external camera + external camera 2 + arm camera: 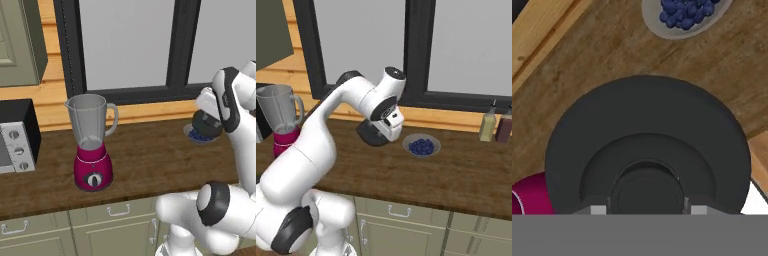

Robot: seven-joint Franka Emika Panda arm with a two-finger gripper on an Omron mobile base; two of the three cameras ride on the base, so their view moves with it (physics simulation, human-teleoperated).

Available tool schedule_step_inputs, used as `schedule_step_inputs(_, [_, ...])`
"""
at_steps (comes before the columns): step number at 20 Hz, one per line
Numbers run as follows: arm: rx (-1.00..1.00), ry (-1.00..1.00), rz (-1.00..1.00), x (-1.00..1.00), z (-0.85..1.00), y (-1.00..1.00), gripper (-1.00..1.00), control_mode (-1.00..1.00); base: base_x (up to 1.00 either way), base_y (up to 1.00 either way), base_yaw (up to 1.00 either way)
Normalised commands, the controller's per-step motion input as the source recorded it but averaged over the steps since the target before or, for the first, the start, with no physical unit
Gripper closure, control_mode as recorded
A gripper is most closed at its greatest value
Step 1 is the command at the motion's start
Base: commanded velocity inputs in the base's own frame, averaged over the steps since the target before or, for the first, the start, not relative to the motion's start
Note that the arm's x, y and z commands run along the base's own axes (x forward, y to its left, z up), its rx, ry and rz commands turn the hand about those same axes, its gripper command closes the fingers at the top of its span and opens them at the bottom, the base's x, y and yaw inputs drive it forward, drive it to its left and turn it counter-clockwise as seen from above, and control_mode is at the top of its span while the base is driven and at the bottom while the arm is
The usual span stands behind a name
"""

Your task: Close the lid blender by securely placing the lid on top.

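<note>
The blender (92, 145) stands open-topped at the left of the wooden counter: a clear grey jar with a side handle on a magenta base with a black dial. It also appears at the far left (283, 125), and a sliver of its base (527, 196) shows in the hand view. The lid (647, 145), a black round cap, hangs off the counter well to the right of the blender. My gripper (647, 207) is shut on the lid's raised centre knob. From the base views the lid (207, 123) (372, 135) sits under the hand, beside the blueberry bowl.
A bowl of blueberries (421, 146) (684, 15) sits on the counter just right of the held lid. A silver-and-black toaster oven (15, 142) stands left of the blender. Two bottles (487, 125) stand at the far right by the window sill.
</note>
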Motion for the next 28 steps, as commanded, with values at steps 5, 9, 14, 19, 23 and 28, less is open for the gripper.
schedule_step_inputs(5, [0.00,0.00,0.00,-0.01,0.83,0.94,1.00,-1.00,0.00,0.00,0.00])
schedule_step_inputs(9, [0.00,0.03,0.00,0.00,0.99,0.74,1.00,-1.00,0.00,0.00,0.00])
schedule_step_inputs(14, [0.00,0.10,0.00,0.00,0.80,0.81,1.00,-1.00,0.00,0.00,0.00])
schedule_step_inputs(19, [0.00,0.07,-0.03,0.00,0.17,0.98,1.00,-1.00,0.00,0.00,0.00])
schedule_step_inputs(23, [0.00,0.00,-0.03,0.00,-0.03,0.86,1.00,-1.00,0.00,0.00,0.00])
schedule_step_inputs(28, [0.00,-0.01,-0.02,0.00,-0.06,0.65,1.00,-1.00,0.00,0.00,0.00])
